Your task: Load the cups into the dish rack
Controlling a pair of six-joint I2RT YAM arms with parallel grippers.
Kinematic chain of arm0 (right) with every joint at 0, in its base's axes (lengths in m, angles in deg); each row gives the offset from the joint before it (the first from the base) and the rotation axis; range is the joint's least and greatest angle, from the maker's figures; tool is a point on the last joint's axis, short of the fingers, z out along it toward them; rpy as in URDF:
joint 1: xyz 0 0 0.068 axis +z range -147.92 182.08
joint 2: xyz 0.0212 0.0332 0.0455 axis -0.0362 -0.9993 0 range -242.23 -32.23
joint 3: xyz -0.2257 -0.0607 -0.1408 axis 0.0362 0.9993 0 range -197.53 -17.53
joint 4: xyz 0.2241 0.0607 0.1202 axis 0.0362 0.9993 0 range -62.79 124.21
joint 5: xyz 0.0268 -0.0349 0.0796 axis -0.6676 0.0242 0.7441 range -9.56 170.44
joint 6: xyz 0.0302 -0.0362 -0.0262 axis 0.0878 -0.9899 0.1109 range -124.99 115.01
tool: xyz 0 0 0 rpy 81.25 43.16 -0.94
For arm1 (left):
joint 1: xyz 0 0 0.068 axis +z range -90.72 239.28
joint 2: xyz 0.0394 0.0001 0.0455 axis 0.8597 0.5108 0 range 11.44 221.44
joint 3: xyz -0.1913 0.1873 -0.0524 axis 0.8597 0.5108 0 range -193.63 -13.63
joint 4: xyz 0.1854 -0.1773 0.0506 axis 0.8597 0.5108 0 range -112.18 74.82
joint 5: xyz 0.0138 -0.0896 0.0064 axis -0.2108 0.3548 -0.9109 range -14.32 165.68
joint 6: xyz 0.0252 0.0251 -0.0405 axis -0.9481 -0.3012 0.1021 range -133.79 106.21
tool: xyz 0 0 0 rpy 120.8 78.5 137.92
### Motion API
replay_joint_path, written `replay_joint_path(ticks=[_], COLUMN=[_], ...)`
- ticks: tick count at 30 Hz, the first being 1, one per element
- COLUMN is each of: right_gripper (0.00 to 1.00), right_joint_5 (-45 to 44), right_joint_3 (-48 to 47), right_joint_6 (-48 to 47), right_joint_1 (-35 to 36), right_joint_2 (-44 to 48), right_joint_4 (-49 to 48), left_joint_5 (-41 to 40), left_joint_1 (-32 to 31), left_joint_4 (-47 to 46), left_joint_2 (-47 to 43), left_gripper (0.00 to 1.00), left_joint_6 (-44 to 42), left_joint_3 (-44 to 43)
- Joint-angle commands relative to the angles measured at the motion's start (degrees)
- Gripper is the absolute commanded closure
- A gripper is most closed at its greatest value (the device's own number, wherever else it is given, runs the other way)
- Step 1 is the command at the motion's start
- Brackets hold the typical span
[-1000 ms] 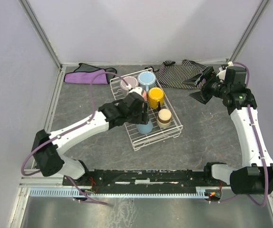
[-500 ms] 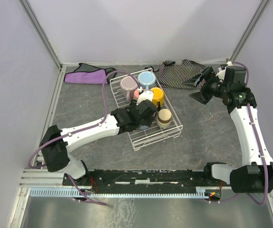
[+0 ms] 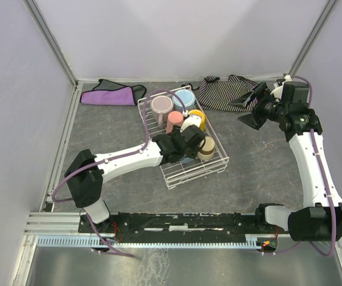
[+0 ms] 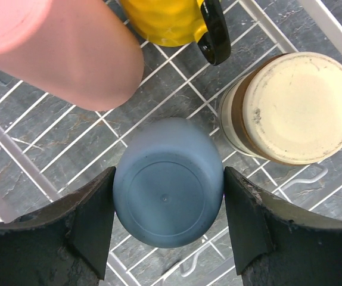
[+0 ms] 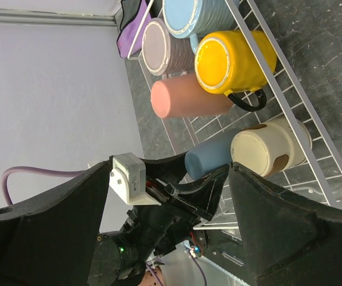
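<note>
Inside the dish rack (image 3: 198, 178), my left gripper (image 4: 170, 221) has its jaws clamped on the upturned blue tumbler (image 4: 168, 202), one finger against each side. From here I cannot quite tell whether the tumbler rests on the wire. A cream-bottomed cup (image 4: 299, 107) stands just beside it, with the yellow mug (image 4: 165, 21) and the salmon tumbler (image 4: 58, 50) near. My right gripper (image 3: 251, 108) hangs above the table (image 3: 260, 173) by the striped cloth (image 3: 224, 95), well apart from the rack, jaws spread wide.
</note>
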Motion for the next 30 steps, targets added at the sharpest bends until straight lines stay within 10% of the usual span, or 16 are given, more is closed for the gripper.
replay_joint_path(ticks=[1, 19, 24, 30], right_gripper=[0.12, 0.12, 0.12, 0.12], right_joint_5=[-0.50, -0.63, -0.68, -0.58], right_joint_3=[-2.63, -2.69, -2.31, -2.12], right_joint_6=[-1.27, -1.42, -1.47, -1.36], right_joint_1=[0.09, 0.07, 0.12, 0.08], right_joint_2=[-0.14, 0.12, 0.38, 0.41], right_joint_4=[-0.31, -0.19, -0.35, -0.79], left_joint_5=[2.68, 7.08, 7.57, 6.66], left_joint_1=[1.40, 2.49, 2.54, 2.53], left_joint_4=[-2.95, -2.37, -2.03, -1.23], left_joint_2=[0.38, 0.54, -0.55, -2.90], left_gripper=[0.95, 0.38, 0.04, 0.01], left_joint_6=[0.54, 2.11, 2.30, 2.79], left_joint_3=[-2.26, -2.69, -3.01, -2.40])
